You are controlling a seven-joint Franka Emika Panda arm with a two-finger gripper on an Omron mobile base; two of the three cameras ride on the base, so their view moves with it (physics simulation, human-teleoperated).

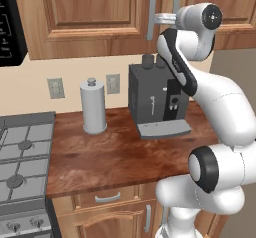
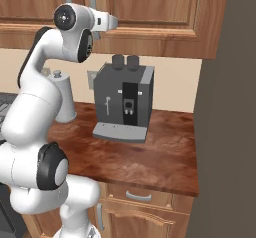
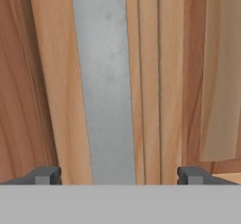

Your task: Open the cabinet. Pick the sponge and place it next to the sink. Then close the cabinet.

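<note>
The cabinet (image 1: pixel 90 12) hangs on the wall above the counter, both doors shut. Its long grey bar handles (image 1: pixel 151 9) run down beside the middle seam. My gripper (image 1: pixel 156 18) is raised to the right door's handle, level with the bar's lower part. In the hand view my gripper (image 3: pixel 118 176) stands open, and the grey handle (image 3: pixel 106 86) runs between the two fingertips (image 3: pixel 47 175) with a gap on each side. From the right base view my hand (image 2: pixel 111 22) is up against the cabinet (image 2: pixel 150 7). The sponge is hidden and the sink is out of view.
A dark coffee machine (image 1: pixel 157 99) stands on the wooden counter (image 1: pixel 110 152) right under my arm, with a grey paper-towel roll (image 1: pixel 93 106) to its left. A gas stove (image 1: pixel 22 152) lies at the left and a grey wall (image 2: pixel 230 132) bounds the right.
</note>
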